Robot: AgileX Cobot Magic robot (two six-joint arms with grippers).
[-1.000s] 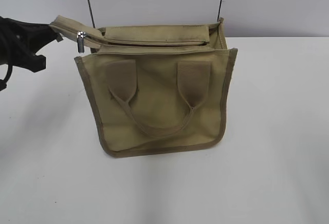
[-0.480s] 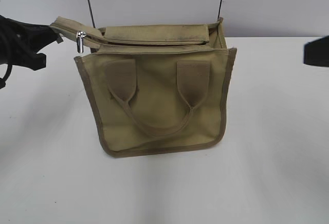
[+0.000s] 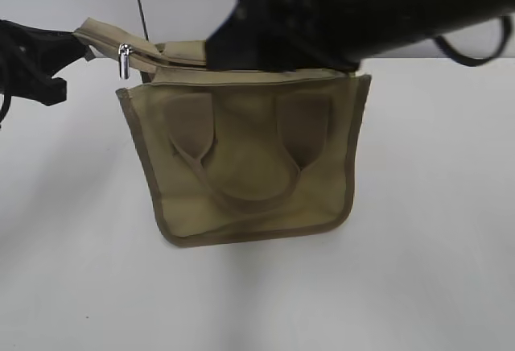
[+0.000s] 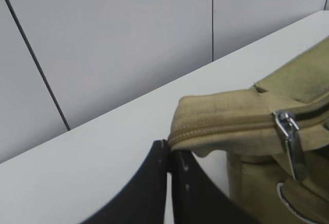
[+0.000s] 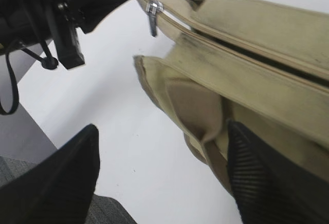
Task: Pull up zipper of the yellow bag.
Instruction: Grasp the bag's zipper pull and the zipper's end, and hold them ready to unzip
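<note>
The yellow bag [image 3: 249,182] stands upright on the white table, its looped strap handle hanging on the front. The zipper [image 4: 226,127] runs along its top, and its end sticks out to the left. The silver pull [image 3: 125,60] hangs near that left end; it also shows in the left wrist view [image 4: 291,143] and the right wrist view [image 5: 153,15]. My left gripper [image 3: 74,47] [image 4: 170,151] is shut on the zipper's end tab. My right gripper [image 5: 164,170] is open and empty, above the middle of the bag's top. In the exterior view my right arm [image 3: 338,13] covers the bag's top.
The white table [image 3: 418,270] spreads around the bag. A pale wall with thin dark seams [image 4: 36,64] stands behind it. A grey floor strip [image 5: 31,131] shows past the table's edge in the right wrist view.
My right arm has swung in from the right edge and now reaches across the top of the bag. The left gripper, the bag and the pull have stayed put.
</note>
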